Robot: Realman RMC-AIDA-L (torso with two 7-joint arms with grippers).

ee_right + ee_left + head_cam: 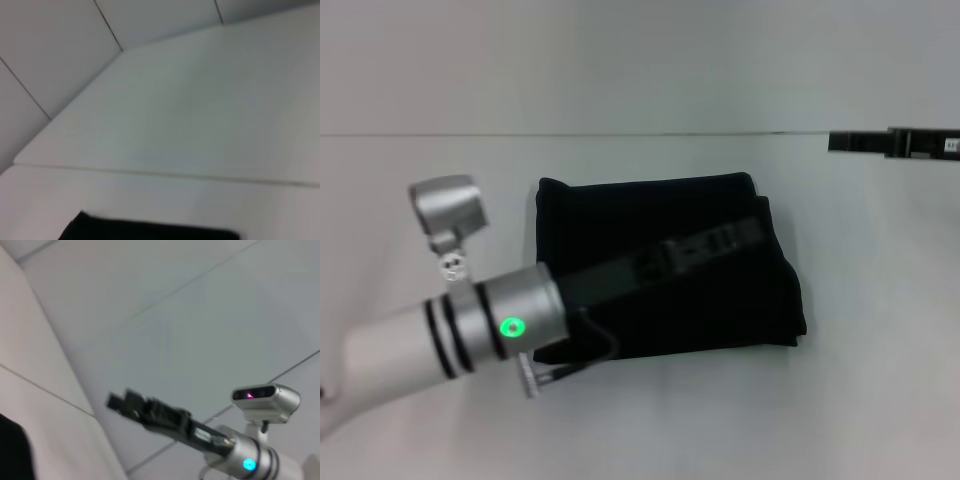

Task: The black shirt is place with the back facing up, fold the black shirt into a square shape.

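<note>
White left arm, silver wrist, green light, black hand

The shirt is lying folded on the table, near its middle. The left gripper is reaching in from the left, hanging over the shirt. The right gripper is sitting at the right, behind the shirt and well apart from it.
</note>
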